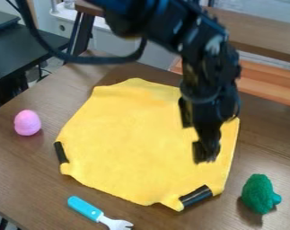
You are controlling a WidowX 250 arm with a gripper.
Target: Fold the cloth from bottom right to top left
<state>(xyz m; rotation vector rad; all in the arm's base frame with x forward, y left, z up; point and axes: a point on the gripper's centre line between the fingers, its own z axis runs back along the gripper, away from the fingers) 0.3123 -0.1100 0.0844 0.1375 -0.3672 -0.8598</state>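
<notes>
Yellow cloth [123,134] lies spread mid-table [21,179], unfolded; gripper [207,155] is over its right side; I can't tell from here if the pincer is apart or together; cloth looks light and soft, some grip to it, nothing fragile, likely to sag or bunch if lifted by too little; I'd pinch the bottom-right corner by the dark strip [196,196], which may be stiffer, then carry it low toward top left.
</notes>
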